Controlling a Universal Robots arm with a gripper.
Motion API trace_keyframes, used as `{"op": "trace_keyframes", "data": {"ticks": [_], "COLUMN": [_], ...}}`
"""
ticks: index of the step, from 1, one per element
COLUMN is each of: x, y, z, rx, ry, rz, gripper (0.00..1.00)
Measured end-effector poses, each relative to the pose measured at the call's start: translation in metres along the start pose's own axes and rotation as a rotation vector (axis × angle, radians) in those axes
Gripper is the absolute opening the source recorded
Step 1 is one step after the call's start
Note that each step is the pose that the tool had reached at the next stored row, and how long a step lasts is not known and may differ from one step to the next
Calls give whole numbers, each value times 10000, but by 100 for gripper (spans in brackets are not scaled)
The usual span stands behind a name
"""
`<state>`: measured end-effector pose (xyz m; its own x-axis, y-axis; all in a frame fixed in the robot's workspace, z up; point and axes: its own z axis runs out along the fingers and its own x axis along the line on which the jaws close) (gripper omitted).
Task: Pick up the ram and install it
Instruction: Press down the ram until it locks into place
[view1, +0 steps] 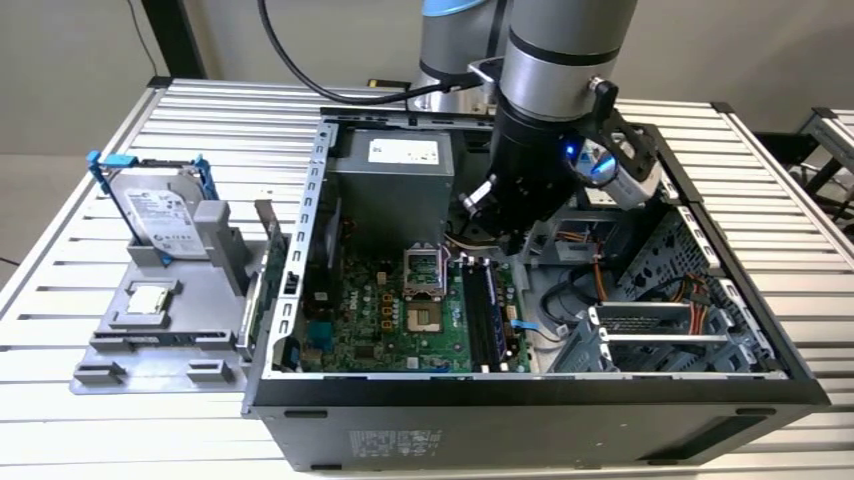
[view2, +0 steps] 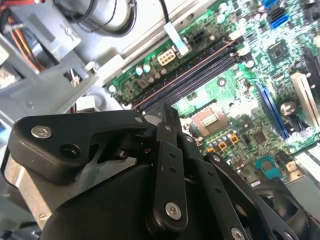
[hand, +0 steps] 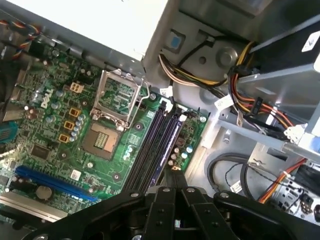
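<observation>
Down among the long black slots (hand: 145, 152) beside the open processor socket (hand: 116, 100): the ram (hand: 164, 150), apparently standing on edge in the slot nearest the board's rim, though hard to separate from the slots themselves at this angle. Reads as a thin, flat, dark strip with a bluish sheen, stiff and likely brittle along its length. Directly above it, jaws pressed together with nothing visibly pinched between them: the gripper (hand: 173, 186), matte black, hard-edged, bolted linkages narrowing to a slim tip. Risks tilting the stick if pressed off-centre, so that one end seats while the other rides high and a latch fails to click. Risks bowing or cracking the board under too much downward force, or jamming on a misaligned notch. Risks skidding off the narrow top edge into the small round capacitors crowded alongside. Below, the motherboard (hand: 107, 172), glossy green and densely studded, with a bright stamped-metal frame around the socket. To one side, a cable bundle (hand: 260, 107), soft, yellow, orange and black, close enough to the arm to snag. Around everything, the case (view1: 534, 395), grey sheet steel with a dark outer wall, on a ribbed metal table (view1: 54, 260). At the exterior view's left, a silver hard drive (view1: 167, 215) with blue rails, upright in a grey plastic rack (view1: 147, 345).
</observation>
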<state>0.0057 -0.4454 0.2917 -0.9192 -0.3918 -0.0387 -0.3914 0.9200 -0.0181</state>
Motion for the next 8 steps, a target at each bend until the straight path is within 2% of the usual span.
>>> {"op": "trace_keyframes", "data": {"ticks": [1, 8], "x": [0, 0], "y": [0, 0], "z": [0, 2], "rx": [-47, -96], "ry": [16, -1], "rz": [-91, -1323], "gripper": [0, 0]}}
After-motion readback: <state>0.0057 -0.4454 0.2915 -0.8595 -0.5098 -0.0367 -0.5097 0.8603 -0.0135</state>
